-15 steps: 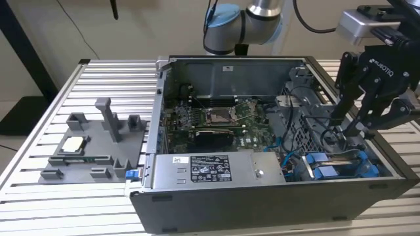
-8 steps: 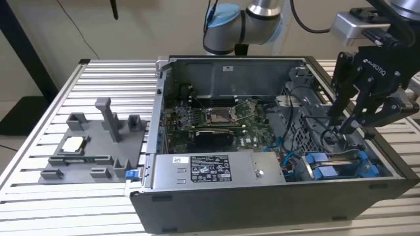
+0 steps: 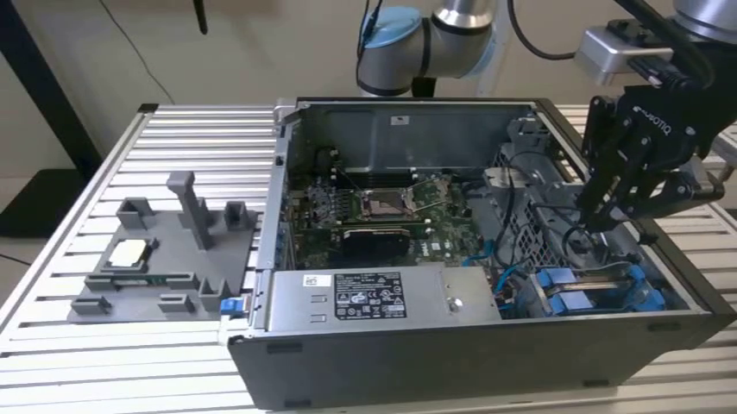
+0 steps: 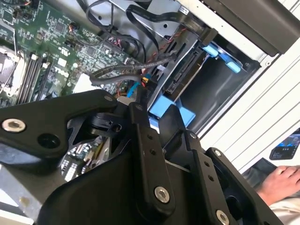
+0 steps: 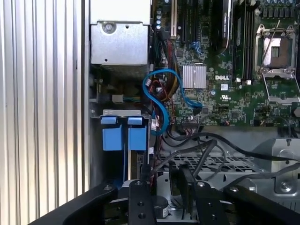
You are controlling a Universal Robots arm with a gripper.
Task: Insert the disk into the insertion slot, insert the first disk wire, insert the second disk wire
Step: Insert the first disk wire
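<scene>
Blue-framed flat silver-grey disk [image 3: 570, 289] sits in the grey metal drive bay [image 5: 121, 112] at the near corner of the open dark computer case [image 3: 461, 354], exterior view's right, probably so its connectors face the loose black cables [image 4: 126, 70]. Black robot gripper [image 3: 593, 222] hangs just above them; can't tell if it's holding anything.

Sleeved black cables [image 4: 122, 70] and a looping blue flat cable [image 5: 162, 71] crowd the gap beside the blue-framed disk [image 5: 124, 136]. The grey labelled power-supply box [image 3: 368, 297] hems one side. The ribbed aluminium table [image 3: 185, 129] outside the case lies open.
</scene>
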